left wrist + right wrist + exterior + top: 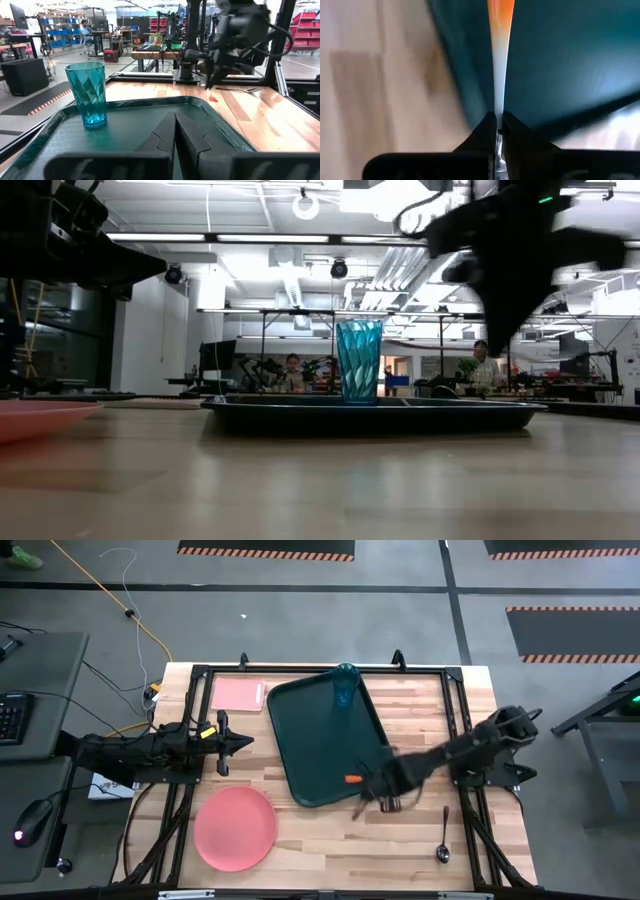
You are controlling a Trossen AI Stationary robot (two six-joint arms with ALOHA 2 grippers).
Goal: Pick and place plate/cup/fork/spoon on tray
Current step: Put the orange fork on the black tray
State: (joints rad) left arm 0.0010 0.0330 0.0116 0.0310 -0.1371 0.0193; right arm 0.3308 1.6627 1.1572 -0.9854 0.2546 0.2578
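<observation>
The dark green tray (320, 755) lies mid-table, and the teal cup (345, 687) stands upright at its far end; the cup also shows in the low view (359, 362). The round pink plate (235, 828) lies on the table near left. The dark spoon (443, 838) lies on the table near right. My right gripper (368, 786) is over the tray's near right corner, shut on the orange-handled fork (352, 780). My left gripper (246, 743) is shut and empty left of the tray. My right gripper pinches the fork's silver metal end (498, 107) between its two fingers. The fork runs on in line with the fingers, its orange handle (500, 12) pointing away from them. It is lifted clear above the tray's rim (465, 95).
A flat pink rectangle (238, 694) lies at the far left of the table. Black frame rails (460, 720) run along both sides. Bare wood shows between the plate and the spoon. People sit in the room beyond the table (292, 366).
</observation>
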